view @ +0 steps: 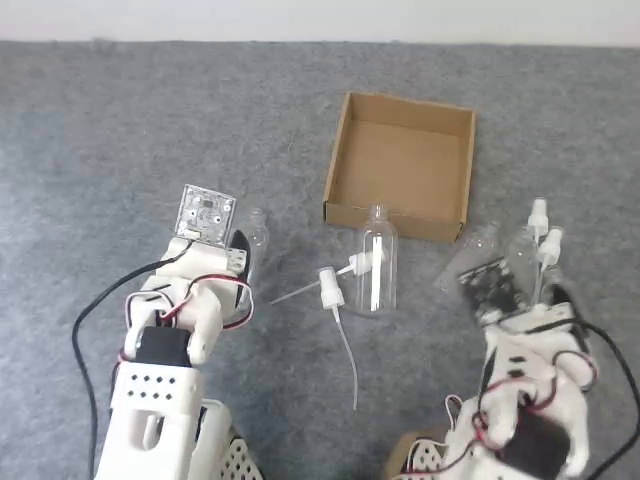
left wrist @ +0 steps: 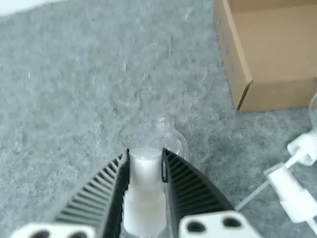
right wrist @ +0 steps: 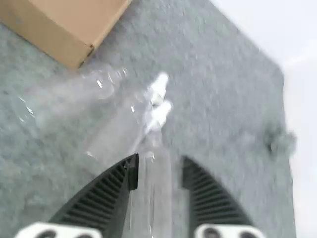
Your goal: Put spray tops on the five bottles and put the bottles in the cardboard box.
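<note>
at the left of the surface: the left claw is clamped on a white spray top, with a small clear bottle just beyond, its neck still bare.
right claw: jaws apart, above a clear bottle; neither jaw is against it, so it is not yet pinched.
right-hand group: several clear bottles crowded together just beyond that claw, with two loose white spray tops by them. how many lie there is hard to tell, since they overlap.
middle bottle: upright, open-necked, just in front of the box wall.
loose spray tops: one leans on the middle bottle, another lies beside it, thin tube trailing over the surface. both are between the arms, within reach of either.
cardboard box: open side up at the far middle, no bottle inside.
progress: early by my reading. no bottle is capped yet and boxing has not begun.
risk: clear, light bottles packed this tightly could topple when one is drawn out.
</note>
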`<state>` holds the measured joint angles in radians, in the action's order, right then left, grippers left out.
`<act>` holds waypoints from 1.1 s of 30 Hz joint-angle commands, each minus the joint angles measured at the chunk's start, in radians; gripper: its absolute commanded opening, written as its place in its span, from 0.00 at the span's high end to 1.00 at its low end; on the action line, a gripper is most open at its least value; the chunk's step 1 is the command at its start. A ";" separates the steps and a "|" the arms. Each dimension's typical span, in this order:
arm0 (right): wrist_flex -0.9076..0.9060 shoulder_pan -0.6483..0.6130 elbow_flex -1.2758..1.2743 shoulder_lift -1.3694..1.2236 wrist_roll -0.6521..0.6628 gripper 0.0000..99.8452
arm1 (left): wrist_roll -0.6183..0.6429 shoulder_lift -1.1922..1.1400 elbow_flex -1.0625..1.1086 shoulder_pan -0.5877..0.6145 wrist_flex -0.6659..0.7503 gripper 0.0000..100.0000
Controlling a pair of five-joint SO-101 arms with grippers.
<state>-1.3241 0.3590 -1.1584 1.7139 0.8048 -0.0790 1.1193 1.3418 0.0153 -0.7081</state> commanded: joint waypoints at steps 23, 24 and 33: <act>0.096 0.143 0.727 -1.636 0.061 0.83 | 0.005 0.026 0.007 -0.002 0.046 0.99; 0.104 0.142 0.730 -1.643 0.060 0.83 | 0.005 0.026 0.007 -0.002 0.046 0.99; 0.200 0.143 0.717 -1.735 0.061 0.75 | 0.005 0.026 0.007 -0.002 0.046 0.99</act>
<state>-1.1584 0.5125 -0.4803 0.0000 0.8508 -0.0790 1.1193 1.3602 0.0153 -0.6897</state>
